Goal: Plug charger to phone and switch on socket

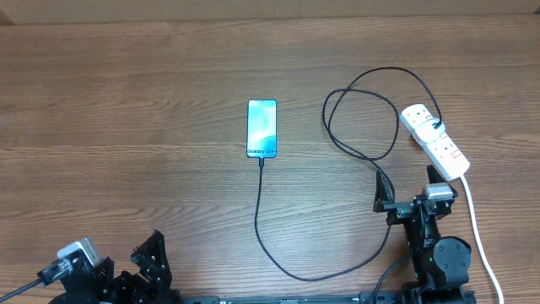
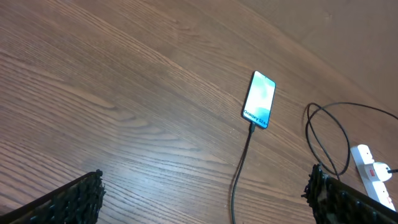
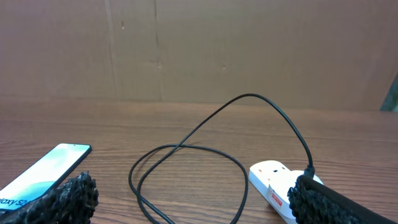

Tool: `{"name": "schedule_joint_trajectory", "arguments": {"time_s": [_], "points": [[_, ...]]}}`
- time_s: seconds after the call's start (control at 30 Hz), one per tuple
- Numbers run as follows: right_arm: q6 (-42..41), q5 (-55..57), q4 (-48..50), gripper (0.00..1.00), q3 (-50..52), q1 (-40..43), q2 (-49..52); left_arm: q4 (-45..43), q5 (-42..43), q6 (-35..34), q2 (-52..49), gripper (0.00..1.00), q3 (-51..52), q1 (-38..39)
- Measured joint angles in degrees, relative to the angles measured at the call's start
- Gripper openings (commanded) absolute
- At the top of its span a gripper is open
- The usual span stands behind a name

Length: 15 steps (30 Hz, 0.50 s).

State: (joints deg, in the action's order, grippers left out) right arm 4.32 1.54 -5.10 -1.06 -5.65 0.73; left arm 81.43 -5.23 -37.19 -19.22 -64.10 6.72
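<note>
We saw the wooden table (image 1: 126, 101) run to its far edge at the top of the overhead view, and in the right wrist view a brown wall (image 3: 186, 50) stood behind that edge. A broad stretch of wood grain lay to the left of the phone (image 1: 262, 128). The right side carried the loops of the charger (image 1: 257, 207) and the socket (image 1: 434, 139).

The left gripper (image 2: 205, 183) hung at the near left edge with its jaws spread wide and nothing between them, well apart from the phone, which lay ahead of it and to its right. The right gripper (image 3: 193, 190) was likewise released and empty. It sat just near of the socket, with the cable loop in front of it.

The phone lay flat near the table's middle, its screen lit pale blue. The black cable's tip met the phone's near short edge. The cable then curved toward us, swung right and looped up to its plug in the white strip. A thick white cord (image 1: 474, 219) trailed from the strip toward the near edge. We could not tell how the red switches stood.
</note>
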Motion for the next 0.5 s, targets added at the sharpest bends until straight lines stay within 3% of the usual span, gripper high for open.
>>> {"name": "schedule_joint_trajectory", "arguments": {"time_s": [0.5], "points": [[0.0, -0.1, 0.0, 1.0, 0.0, 0.0, 0.0, -1.4, -0.2, 0.0, 0.0, 1.0, 0.0, 0.0]]}}
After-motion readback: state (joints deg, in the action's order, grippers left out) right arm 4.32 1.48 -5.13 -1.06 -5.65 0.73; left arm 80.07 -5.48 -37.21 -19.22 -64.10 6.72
